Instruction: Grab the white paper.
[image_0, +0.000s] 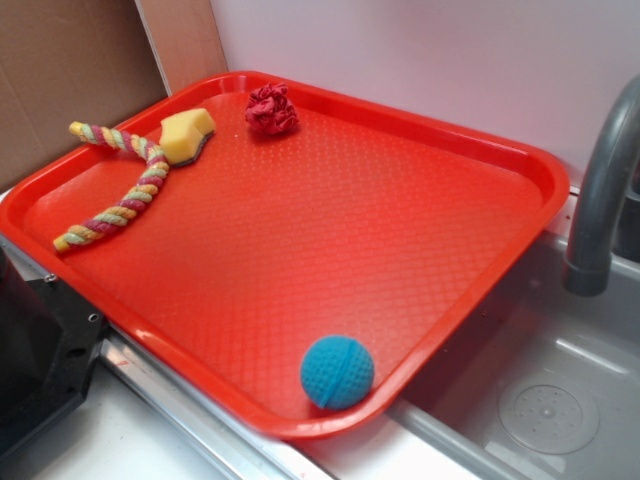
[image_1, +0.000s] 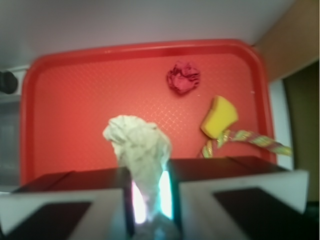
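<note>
In the wrist view my gripper (image_1: 150, 192) is shut on the white paper (image_1: 137, 145), a wrinkly white wad pinched between the two jaws and sticking out ahead of them. It hangs above the red tray (image_1: 60, 100). In the exterior view neither the gripper nor the white paper shows; the tray (image_0: 300, 250) lies there with no white wad on it.
A dark red wrinkly wad (image_0: 271, 109) (image_1: 183, 77), a yellow sponge (image_0: 187, 134) (image_1: 219, 116) and a coloured rope (image_0: 115, 190) (image_1: 250, 139) lie at the tray's far side. A blue ball (image_0: 337, 372) rests at the near rim. A grey faucet (image_0: 600, 190) stands over a sink at right.
</note>
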